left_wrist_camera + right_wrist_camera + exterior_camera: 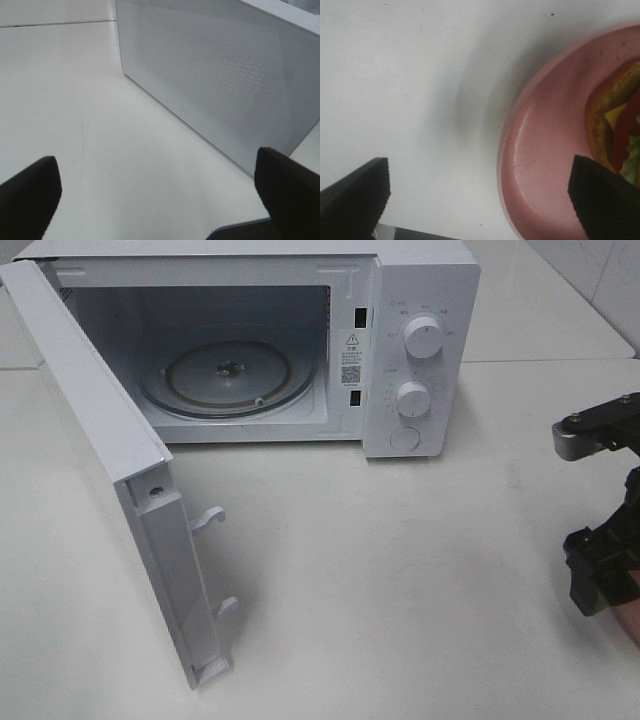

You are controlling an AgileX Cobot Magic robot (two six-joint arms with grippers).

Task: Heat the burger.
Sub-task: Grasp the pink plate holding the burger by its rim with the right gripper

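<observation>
Right claw [477, 170] hangs with its two dark fingers spread wide and nothing gripped between them; one finger shows over the bare worktop, the other over the near side of the plate. Just beyond that finger lies the burger [615, 125], on its side or tipped, so that the brown bun, a yellow slice, red filling and green lettuce all show. It sits on the pink plate [540, 165], whose rim lies between the fingers; whether a finger touches the plate I cannot tell. Plate and burger rest on the white worktop [395, 75] far out on the right, well apart from the microwave [400, 300]. That oven stands at the back with its door [90, 430] swung fully open and its glass turntable [225, 375] bare. Two white knobs [424, 337] sit one above the other on its panel. Over on the other side, the left claw [157, 170] is also wide and holds nothing, facing a dotted white panel [225, 75].
</observation>
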